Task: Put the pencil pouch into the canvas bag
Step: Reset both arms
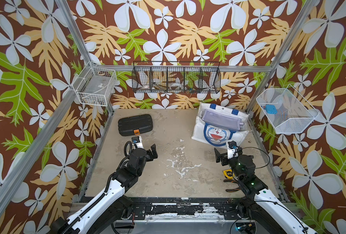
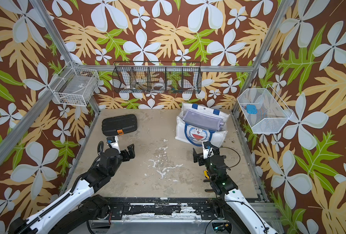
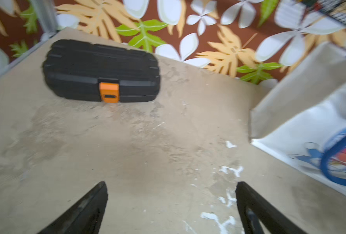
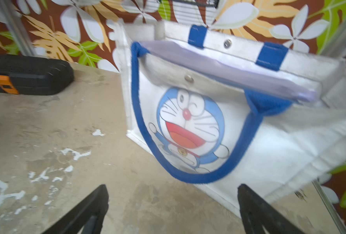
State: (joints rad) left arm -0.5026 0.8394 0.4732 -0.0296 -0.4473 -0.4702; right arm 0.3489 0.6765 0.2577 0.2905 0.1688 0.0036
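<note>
The canvas bag point(image 1: 199, 131) stands on the table point(image 1: 168, 125) with its mouth open and its cartoon face turned toward the 2 arms. 1 blue handle point(image 4: 139, 113) hangs down the front and loops around that face.

The pencil pouch point(image 1: 220, 119), pale lilac, lies slanted in the open mouth, between the bag's front and back walls. In the right wrist view it lies across the opening, 1 end reaching toward the bag's side wall; how deep it sits I cannot tell. Both top views show it inside the bag's rim.

The right tool point(image 1: 218, 156) hangs just in front of the bag's face, apart from it. Its jaws are spread wide and pinch nothing. The right wrist view shows bare table between its 2 black fingers point(image 4: 95, 202).

The left tool point(image 1: 153, 152) is well apart from the bag, out in front of its face and off toward the black case point(image 1: 134, 124). It is spread wide as well, with only bare table between the jaws in the left wrist view.

The black case, closed with an orange latch, lies on the table well apart from the bag, on the side away from the mesh basket point(image 1: 285, 113). That white basket hangs on the wall near the bag and holds a small blue thing point(image 1: 270, 108). A yellow tape measure point(image 1: 228, 173) lies in front of the bag, partly hidden by the right arm.
</note>
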